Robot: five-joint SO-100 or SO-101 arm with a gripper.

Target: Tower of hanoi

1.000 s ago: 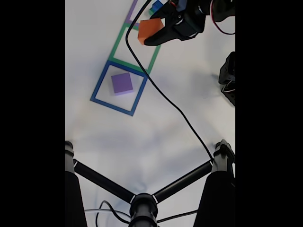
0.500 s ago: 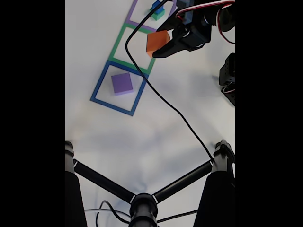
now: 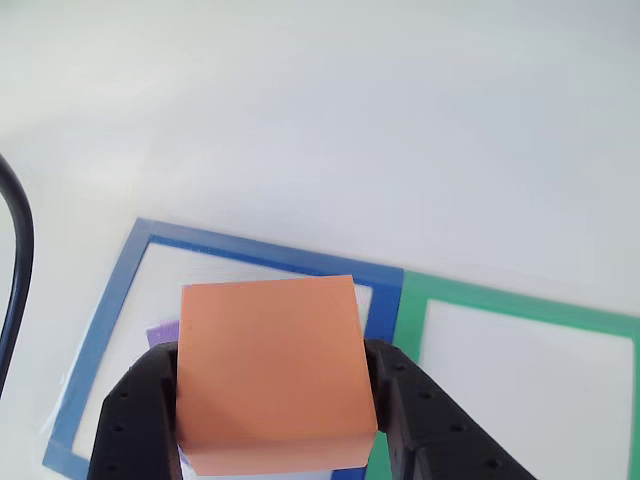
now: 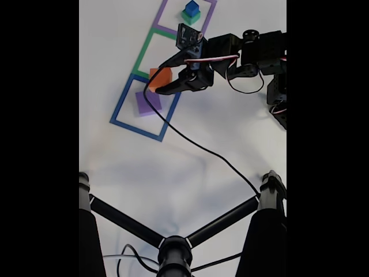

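Between the black fingers of the hand, tightly gripped orange block, above purple slab.

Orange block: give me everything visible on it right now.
The orange block is a plain matte, foam-looking cuboid with a square top face, no markings, edges crisp. It is gripped by the pincer, one black finger against each side. In the fixed view it sits over the border between the green tape square and the blue tape square, next to the purple block. Whether it touches anything beneath cannot be told.
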